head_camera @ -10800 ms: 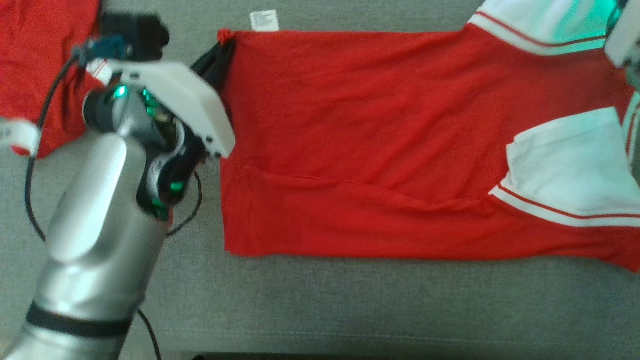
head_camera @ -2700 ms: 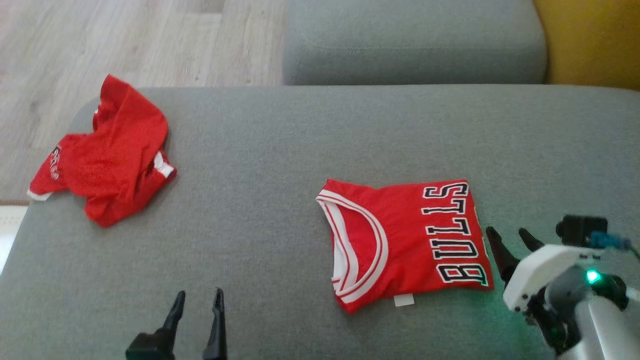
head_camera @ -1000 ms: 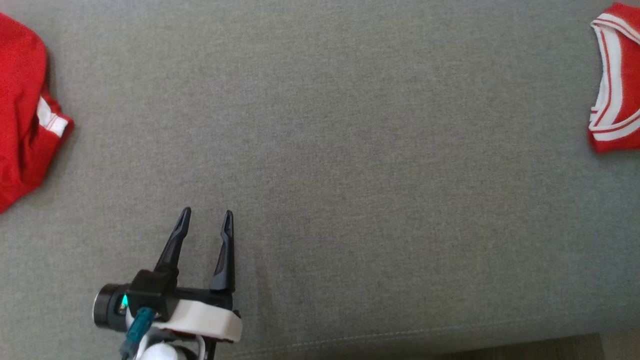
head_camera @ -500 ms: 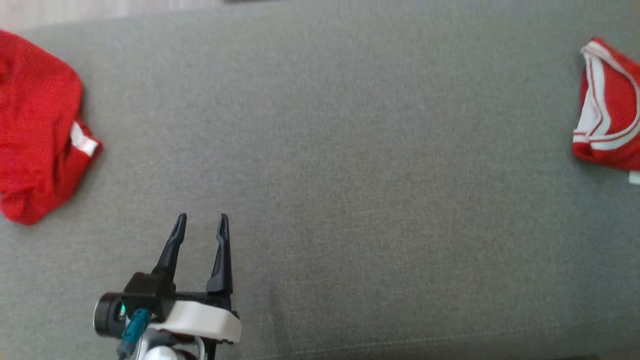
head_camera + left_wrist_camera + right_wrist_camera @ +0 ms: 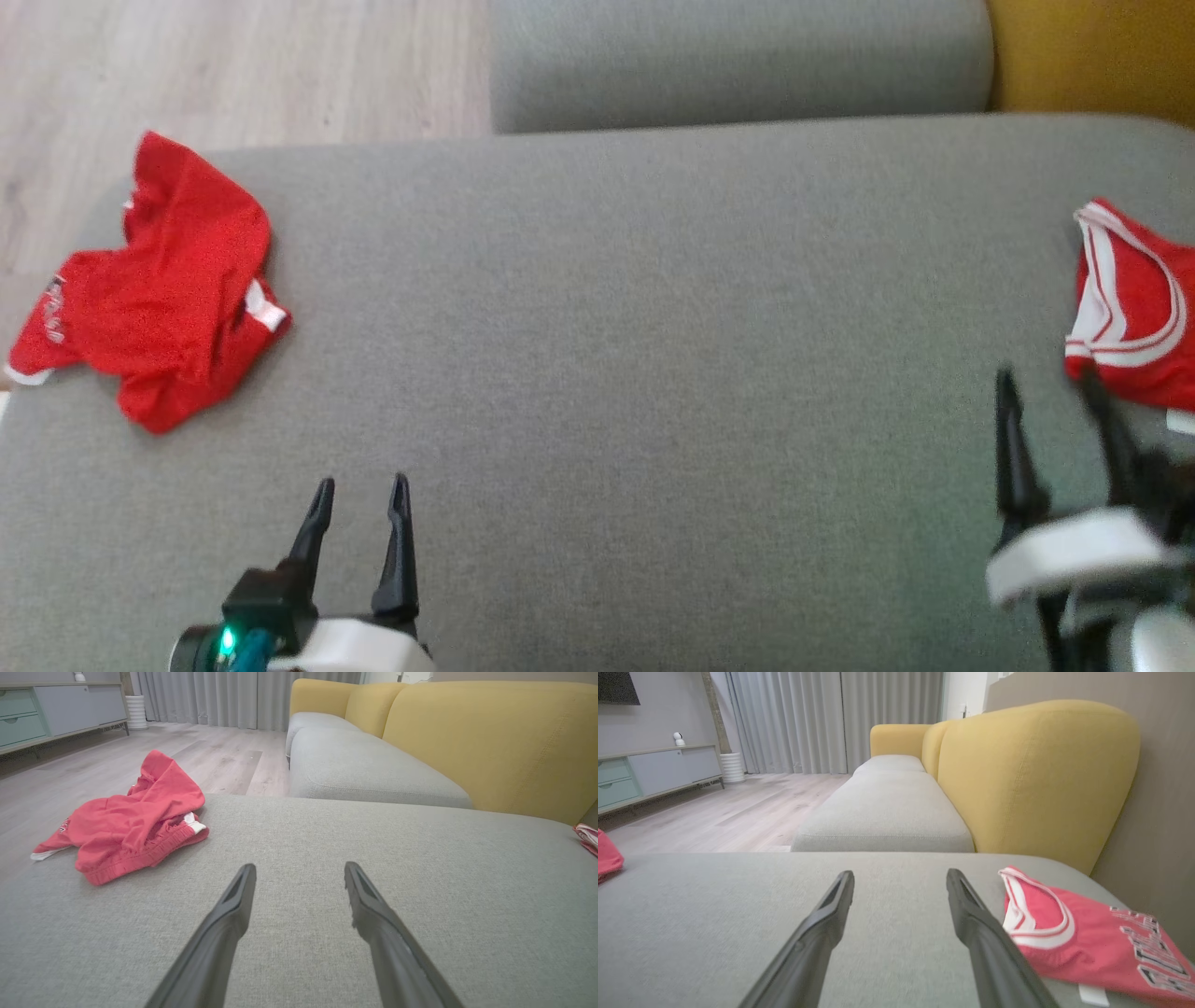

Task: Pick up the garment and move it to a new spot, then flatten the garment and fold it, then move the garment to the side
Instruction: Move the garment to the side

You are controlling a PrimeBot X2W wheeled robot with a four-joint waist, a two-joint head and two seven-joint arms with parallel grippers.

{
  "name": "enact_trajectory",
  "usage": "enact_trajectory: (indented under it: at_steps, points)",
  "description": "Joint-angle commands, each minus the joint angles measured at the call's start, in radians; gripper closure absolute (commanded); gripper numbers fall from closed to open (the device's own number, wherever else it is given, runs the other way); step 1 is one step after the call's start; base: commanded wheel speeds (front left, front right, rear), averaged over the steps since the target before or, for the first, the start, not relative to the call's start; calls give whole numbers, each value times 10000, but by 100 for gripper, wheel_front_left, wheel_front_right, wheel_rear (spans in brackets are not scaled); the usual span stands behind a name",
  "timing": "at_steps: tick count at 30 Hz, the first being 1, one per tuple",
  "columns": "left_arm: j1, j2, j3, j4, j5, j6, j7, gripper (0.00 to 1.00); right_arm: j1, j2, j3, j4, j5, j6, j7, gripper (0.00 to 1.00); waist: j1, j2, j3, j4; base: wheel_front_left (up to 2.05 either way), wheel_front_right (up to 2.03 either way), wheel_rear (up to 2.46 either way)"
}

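The folded red Bulls jersey [image 5: 1134, 308] lies at the far right of the grey sofa cushion [image 5: 607, 327], collar towards the middle, lettering out of the head view's frame. A few seconds back it sat near the middle of that cushion; against the crumpled red garment [image 5: 159, 299], which is in the same spot at the cushion's left end, the jersey is now much further right.

The look-down view has lifted since half a second ago. The wooden floor [image 5: 233, 65], a second grey seat cushion [image 5: 738, 56] and the yellow backrest [image 5: 1092, 51] have come in along the top. That is the camera moving, not the clothes.

The right gripper [image 5: 1046, 378] has also come into sight at the lower right. It is blurred, with its fingers spread and nothing between them. It is just beside the jersey's near corner, but well above it and not touching. From its own wrist camera the right gripper [image 5: 900, 873] points along the cushion with the jersey [image 5: 1087, 947] off to its right.

The left gripper [image 5: 362, 483] stays at the lower left, fingers apart and empty, over bare cushion. From its wrist camera, the left gripper [image 5: 299, 868] has the crumpled garment [image 5: 131, 821] ahead and to its left.
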Motion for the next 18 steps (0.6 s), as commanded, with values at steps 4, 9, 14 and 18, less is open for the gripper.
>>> enact_trajectory:
  at_steps: [4, 9, 14, 18]
  points:
    - [-111, -57, 461, -129, 111, -56, -124, 0, 768, 195, 278, -6, -398, 67, -935, 0, 0, -1, -322, 166, 0, 0, 0]
    - [-98, -58, 544, 30, 179, -123, -124, 0, 1257, 244, 413, 963, -160, 67, -1801, 0, 0, -1, -415, 126, 0, 0, 0]
    - [-43, -58, 596, 131, 183, -149, -124, 0, 1315, 247, 455, 1715, 57, 67, -2198, 0, 0, -1, -535, 96, 0, 0, 0]
    - [-9, -58, 609, 186, 177, -176, -124, 0, 1256, 249, 550, 2083, 114, 67, -2326, 0, 0, -1, -570, 101, 0, 0, 0]
